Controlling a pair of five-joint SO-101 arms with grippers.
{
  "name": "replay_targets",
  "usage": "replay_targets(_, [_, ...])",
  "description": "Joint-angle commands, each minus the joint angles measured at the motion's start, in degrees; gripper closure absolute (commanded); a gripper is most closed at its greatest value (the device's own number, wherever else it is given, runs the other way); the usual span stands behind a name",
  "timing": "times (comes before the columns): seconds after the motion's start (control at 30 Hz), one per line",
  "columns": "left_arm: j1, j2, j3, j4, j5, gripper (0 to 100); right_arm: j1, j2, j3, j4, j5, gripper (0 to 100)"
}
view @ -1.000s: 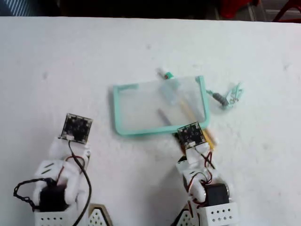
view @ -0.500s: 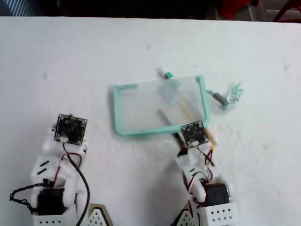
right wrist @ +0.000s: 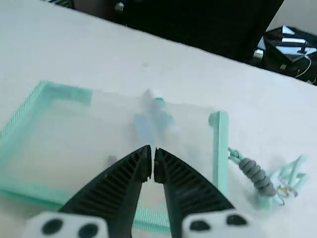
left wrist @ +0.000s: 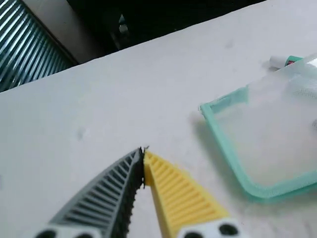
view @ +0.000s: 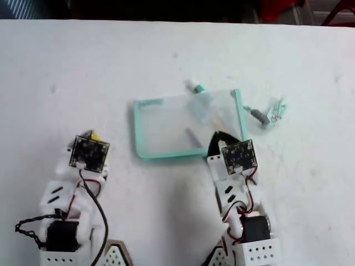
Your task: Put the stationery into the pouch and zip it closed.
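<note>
A clear plastic pouch with a mint-green zip border (view: 135, 126) lies flat in the middle of the white surface (view: 83, 66). Through its clear face I see stationery inside: a pale yellow pencil (view: 219, 123), a short grey stick (view: 191, 136) and a white marker with a green cap (view: 195, 88). The marker's capped end sits at the pouch's far edge, and I cannot tell whether it pokes out. My right end effector (right wrist: 152, 150), black fingers pressed together and holding nothing, sits over the pouch's near right corner, likely because the zip runs up that side. The grey coiled zip cord with a mint charm (view: 268, 114) trails onto the surface just beside the far right corner, and is probably the handiest thing to pull. My left end effector (left wrist: 143, 152), one grey finger and one yellow, is also closed and empty. It is well apart from the pouch on its left, placed, I judge, to steady that end during zipping. I cannot tell whether the zip is already closed.
</note>
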Motion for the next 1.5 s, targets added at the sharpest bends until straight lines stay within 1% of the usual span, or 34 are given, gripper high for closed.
replay_targets(0.0, [0.7,0.1,0.4,-1.4,0.0,98,0.0,-0.3,0.5,-3.6,0.6,98.1])
replay_targets(0.13, [0.6,0.1,0.5,-1.4,0.0,98,-0.2,-0.3,0.5,-8.5,0.6,97.5])
replay_targets(0.2, [0.6,0.1,0.5,-1.4,0.0,98,-0.9,-0.3,0.5,-13.5,0.6,93.8])
replay_targets(0.27, [0.6,0.1,0.6,-1.9,0.0,98,-2.7,-0.2,0.5,-16.0,0.6,89.3])
replay_targets(0.33, [0.6,0.1,0.7,-2.0,0.5,98,-3.7,0.0,0.5,-14.3,0.4,86.2])
replay_targets(0.5, [-0.7,0.1,1.8,-2.2,4.6,98,-2.0,-0.2,0.5,-3.7,0.5,85.6])
replay_targets(0.57, [-0.8,0.1,2.6,-3.0,4.7,98,-1.2,-0.1,0.5,-2.5,0.5,85.5])
replay_targets(0.7, [-1.0,0.1,5.2,-7.0,4.8,98,-3.6,-0.1,0.5,0.1,0.5,85.4])
replay_targets(0.77, [-0.7,0.1,6.7,-9.1,4.8,98,-3.6,-0.2,0.5,0.8,0.5,85.4])
replay_targets(0.83, [-0.7,0.1,7.3,-9.9,4.7,98,-2.6,-0.3,0.5,0.7,0.5,85.6])
replay_targets(0.93, [-0.8,0.1,7.1,-8.8,4.4,98,-0.3,-0.3,0.5,-0.5,0.5,85.8])
replay_targets(1.13, [-0.7,0.3,-0.7,-4.3,4.5,98,-0.1,-0.3,0.5,-0.5,0.2,85.8])
replay_targets(1.27, [-0.5,0.5,-4.6,-4.1,3.5,98,-0.1,-0.3,0.5,-0.1,0.2,85.8])
replay_targets(1.37, [2.6,0.6,-7.9,-4.0,0.1,98,-0.1,-0.3,0.5,0.0,0.4,85.8])
replay_targets(1.47, [7.5,2.6,-13.2,-2.1,-1.1,98,-0.1,-0.3,0.5,0.0,0.5,85.8])
